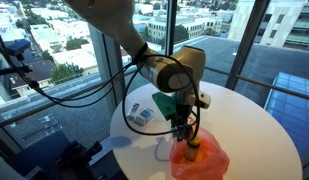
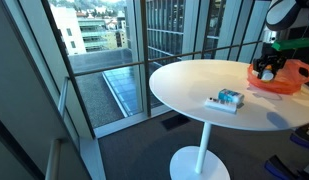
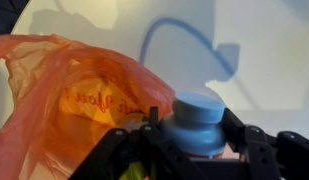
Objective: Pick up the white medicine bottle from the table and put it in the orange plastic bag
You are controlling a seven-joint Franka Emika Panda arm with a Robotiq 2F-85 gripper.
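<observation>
In the wrist view my gripper is shut on the white medicine bottle; its round cap faces the camera and looks bluish in shadow. The orange plastic bag lies crumpled just left of the bottle, touching the left finger, with something yellow showing inside. In both exterior views the gripper hangs low over the bag on the round white table. The bottle can be made out there.
A flat blue-and-white pack lies on the table, apart from the bag. A yellow-orange bottle stands at the bag by the gripper. Tall glass windows surround the table. Cables trail from the arm.
</observation>
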